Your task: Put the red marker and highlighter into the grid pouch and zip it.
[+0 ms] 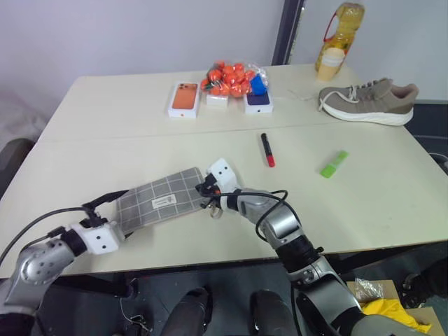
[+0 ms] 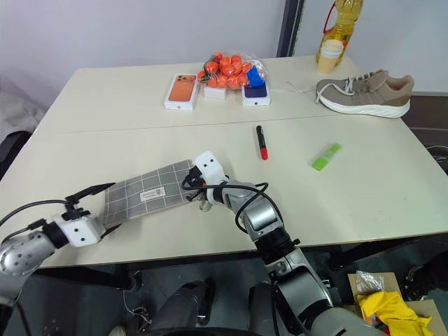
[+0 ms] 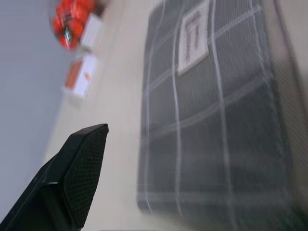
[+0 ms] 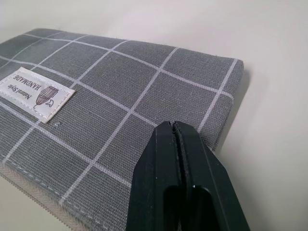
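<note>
Cream tabletop (image 1: 140, 147) runs back to a pale wall, with two phone boxes (image 1: 185, 99), a bag of orange balls (image 1: 231, 78), a bottle of oil (image 1: 340, 38) and a grey sneaker (image 1: 369, 101) along its far side. Near the front edge lies the grid pouch (image 1: 162, 198), flat, label upward. The right gripper (image 1: 207, 187) reaches in low from the right, angled slightly down, its black fingers (image 4: 179, 178) pressed together at the pouch's right end; they pinch no fabric. The left gripper (image 1: 105, 201) lies nearly level at the pouch's left end, fingers spread wide, holding nothing. The red marker (image 1: 267, 149) and the highlighter (image 1: 334, 164) lie on the table beyond the pouch, well apart from both grippers.
</note>
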Motion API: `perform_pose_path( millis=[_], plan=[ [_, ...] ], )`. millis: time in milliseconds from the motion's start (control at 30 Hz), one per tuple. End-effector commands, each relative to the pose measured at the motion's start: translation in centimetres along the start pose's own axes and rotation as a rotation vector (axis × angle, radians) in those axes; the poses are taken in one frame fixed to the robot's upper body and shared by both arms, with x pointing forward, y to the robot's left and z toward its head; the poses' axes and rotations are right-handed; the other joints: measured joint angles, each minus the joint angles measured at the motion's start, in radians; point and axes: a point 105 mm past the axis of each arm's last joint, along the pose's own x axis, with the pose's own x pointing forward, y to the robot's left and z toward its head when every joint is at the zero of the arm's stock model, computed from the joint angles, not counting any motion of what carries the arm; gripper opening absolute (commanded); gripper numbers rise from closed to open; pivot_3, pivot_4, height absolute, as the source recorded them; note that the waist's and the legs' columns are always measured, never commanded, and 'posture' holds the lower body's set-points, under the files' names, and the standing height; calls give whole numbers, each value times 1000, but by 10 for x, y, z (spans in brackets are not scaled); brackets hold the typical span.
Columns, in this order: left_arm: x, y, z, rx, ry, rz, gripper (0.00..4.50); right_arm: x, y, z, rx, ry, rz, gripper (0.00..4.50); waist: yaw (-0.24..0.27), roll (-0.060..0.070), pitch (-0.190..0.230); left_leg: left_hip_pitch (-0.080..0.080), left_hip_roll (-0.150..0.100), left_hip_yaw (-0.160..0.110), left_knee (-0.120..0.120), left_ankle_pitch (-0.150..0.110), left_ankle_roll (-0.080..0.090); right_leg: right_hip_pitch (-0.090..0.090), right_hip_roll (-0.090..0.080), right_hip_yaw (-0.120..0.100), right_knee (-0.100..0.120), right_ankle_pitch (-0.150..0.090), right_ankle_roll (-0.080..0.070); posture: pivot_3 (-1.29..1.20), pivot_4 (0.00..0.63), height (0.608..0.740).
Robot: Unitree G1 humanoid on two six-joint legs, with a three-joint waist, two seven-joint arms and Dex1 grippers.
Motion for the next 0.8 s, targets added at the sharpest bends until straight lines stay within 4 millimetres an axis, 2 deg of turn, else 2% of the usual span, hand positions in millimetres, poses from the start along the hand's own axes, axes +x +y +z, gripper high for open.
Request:
perform_pose_path(
  millis=[33, 67, 200, 300, 367, 533, 633, 733, 800],
  plan=[
    [8, -4, 6, 22, -86, -12, 3951, -3, -5, -8, 2, 25, -35, 0, -1, 0, 0, 0, 0, 0, 0, 0, 0, 0, 0, 0, 0, 0, 0, 0, 150, 740],
    [9, -6, 8, 22, -107, -23, 3597, -5, -6, -9, 3, 26, -41, 0, -1, 0, 0, 0, 0, 0, 0, 1, 1, 0, 0, 0, 0, 0, 0, 0, 150, 740],
    [11, -8, 7, 19, -138, -39, 1674, -9, -11, -9, 11, 16, -70, 0, -1, 0, 0, 0, 0, 0, 0, 1, 2, 0, 0, 0, 0, 0, 0, 0, 150, 740],
    [11, -8, 8, 6, -155, -41, 765, -11, -15, -6, 12, -5, -91, 0, 1, 0, 0, 0, 0, 0, 0, 1, 2, 1, 0, 0, 0, 0, 0, 0, 150, 740],
    [13, -9, 10, -46, -155, -37, 32, -15, -24, 3, -29, -47, -142, 0, 0, 0, 0, 1, 0, 0, 0, 1, 2, 2, 0, 0, 0, 0, 0, 0, 150, 740],
    [26, 1, 14, -297, -109, 66, 32, -38, -50, 34, -83, -156, -206, 0, 1, 1, 0, 2, -1, 0, 0, 2, 2, 3, -1, 0, 0, 0, 1, 0, 150, 740],
    [39, 7, 23, -408, -86, 118, 0, -60, -66, 50, -87, -193, -218, 865, -3, 1, 1, 2, 0, -1, 0, 2, 2, 4, -1, 0, 0, 0, 1, 0, 150, 740],
    [52, 12, 33, -458, -76, 165, 0, -81, -83, 61, -92, -206, -259, 2358, -5, 1, 1, 1, 0, -1, 0, 2, 2, 6, 0, 0, 1, 0, 1, 0, 150, 740],
    [60, 16, 38, -493, -70, 209, 0, -90, -85, 62, -81, -203, -251, 3395, -4, 1, 1, 1, 0, -1, 0, 2, 2, 6, 0, 0, 1, 0, 1, 0, 150, 740]
  ],
)
